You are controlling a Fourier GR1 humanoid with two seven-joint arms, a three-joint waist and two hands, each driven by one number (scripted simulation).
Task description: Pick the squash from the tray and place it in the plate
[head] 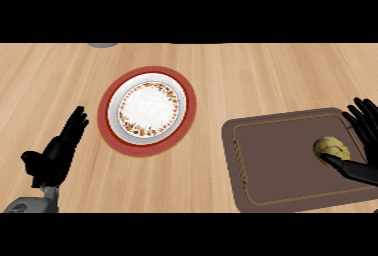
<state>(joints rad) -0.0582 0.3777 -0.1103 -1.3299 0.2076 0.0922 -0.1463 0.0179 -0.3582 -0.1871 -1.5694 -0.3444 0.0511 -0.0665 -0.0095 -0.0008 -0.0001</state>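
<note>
On the light wooden surface, nearest the robot, the black left hand rests at the lower left with its fingers straight and released, holding nothing. Over at the lower right lies a dark brown rectangular tray with rounded corners and a thin lighter line inset along its rim. The small lumpy yellow squash sits on the tray's right side. The black right hand is around it: its fingers stand just beyond the squash on the far right, and its thumb lies just below the squash, so the hand is cupped about it, though I cannot tell whether it actually touches. Farther off, left of centre and well apart from the tray, is a round white plate with a flowered border and a broad red rim.
</note>
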